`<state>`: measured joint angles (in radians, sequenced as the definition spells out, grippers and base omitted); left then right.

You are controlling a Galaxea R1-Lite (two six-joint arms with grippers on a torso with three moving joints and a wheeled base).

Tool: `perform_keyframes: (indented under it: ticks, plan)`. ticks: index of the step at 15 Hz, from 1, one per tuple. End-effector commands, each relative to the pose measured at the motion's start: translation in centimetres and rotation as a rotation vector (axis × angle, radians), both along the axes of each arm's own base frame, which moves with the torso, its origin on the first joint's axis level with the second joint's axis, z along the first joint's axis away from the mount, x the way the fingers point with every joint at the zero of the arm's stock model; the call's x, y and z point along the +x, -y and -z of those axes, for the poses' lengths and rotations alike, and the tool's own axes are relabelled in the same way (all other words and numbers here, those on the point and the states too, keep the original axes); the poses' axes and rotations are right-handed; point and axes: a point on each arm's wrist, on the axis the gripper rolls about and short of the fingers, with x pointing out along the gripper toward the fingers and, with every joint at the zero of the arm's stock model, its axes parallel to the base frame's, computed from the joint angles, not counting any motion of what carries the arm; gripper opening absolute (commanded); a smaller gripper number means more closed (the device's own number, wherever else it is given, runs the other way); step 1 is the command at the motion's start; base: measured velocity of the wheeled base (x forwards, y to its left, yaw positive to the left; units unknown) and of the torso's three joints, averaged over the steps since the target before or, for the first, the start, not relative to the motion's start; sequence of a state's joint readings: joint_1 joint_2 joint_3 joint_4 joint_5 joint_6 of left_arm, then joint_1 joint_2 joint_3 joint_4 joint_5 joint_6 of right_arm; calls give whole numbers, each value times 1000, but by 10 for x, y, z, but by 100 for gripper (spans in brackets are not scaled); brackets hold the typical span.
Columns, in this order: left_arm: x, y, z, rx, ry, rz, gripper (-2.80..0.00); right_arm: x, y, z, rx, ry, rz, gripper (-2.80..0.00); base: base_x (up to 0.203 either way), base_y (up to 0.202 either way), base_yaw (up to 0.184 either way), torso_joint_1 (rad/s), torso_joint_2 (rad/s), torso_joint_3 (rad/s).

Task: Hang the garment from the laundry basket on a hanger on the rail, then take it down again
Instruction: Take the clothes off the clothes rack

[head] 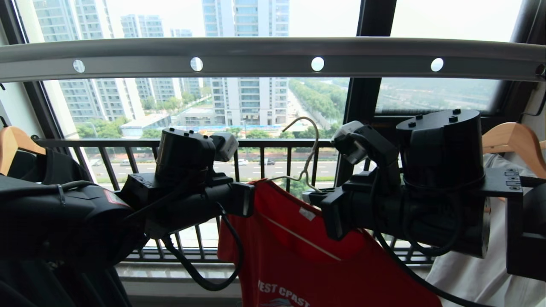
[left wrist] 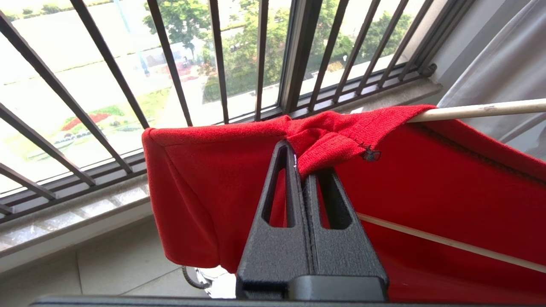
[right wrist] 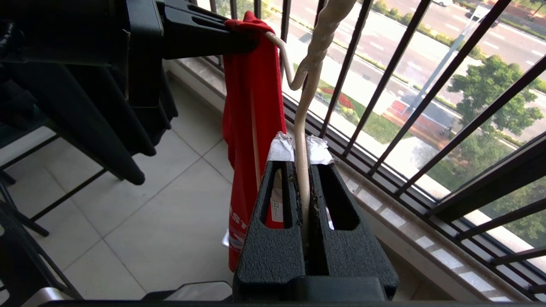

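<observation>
Left tool [left wrist: 303, 170] pinched together on a bunched fold of the red T-shirt [left wrist: 426, 192] at its shoulder edge, black fingers [left wrist: 290, 200] meeting with the fabric caught at their tips. Right tool [right wrist: 302, 170] clamped on the cream-white wire hanger [right wrist: 301, 140], gripping the wire just beneath the twisted neck, white padding at the fingertips [right wrist: 280, 150] on either side of it.

Hanging below both tools in the head view: red T-shirt [head: 298, 256], draped over the hanger [head: 305, 166], white neck label showing and the white "WEST COAST" lettering low on the front. Hook of the hanger raised free in the air, well below the rail [head: 264, 59] and not on it. One cream arm of the hanger poking out of the collar toward the right in the left wrist view, another wire running across the inside of the shirt.

Overhead, spanning the whole head view: flat grey rail with its row of round holes. Behind the shirt, the black barred balcony railing [head: 256, 143], then window glass, road, trees and tall blocks beyond. At the far left, a wooden hanger [head: 15, 143] carrying a black garment [head: 47, 170]; at the far right, another wooden hanger [head: 514, 143] with a pale garment [head: 495, 256]. Underfoot in the right wrist view, pale floor tiles [right wrist: 170, 204].
</observation>
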<state>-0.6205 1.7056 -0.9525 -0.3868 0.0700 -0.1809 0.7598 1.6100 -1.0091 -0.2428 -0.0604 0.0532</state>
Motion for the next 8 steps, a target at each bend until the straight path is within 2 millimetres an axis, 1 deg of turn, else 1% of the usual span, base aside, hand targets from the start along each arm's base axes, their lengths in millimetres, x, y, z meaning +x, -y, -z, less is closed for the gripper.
perform_keyframes:
  ticks: [1,5,8]
  plan:
    - [8,-3,3,3,-7,-24,-280,5,0,4,-9,-9,11,-280,0,0,0,0,0,0]
    - [28,-26,-5,-47,1,-71,-280,7,1,6,-19,-12,18,-280,0,0,0,0,0,0]
    - [36,-39,-5,-128,-48,-38,-280,11,5,6,-17,-9,35,-280,0,0,0,0,0,0]
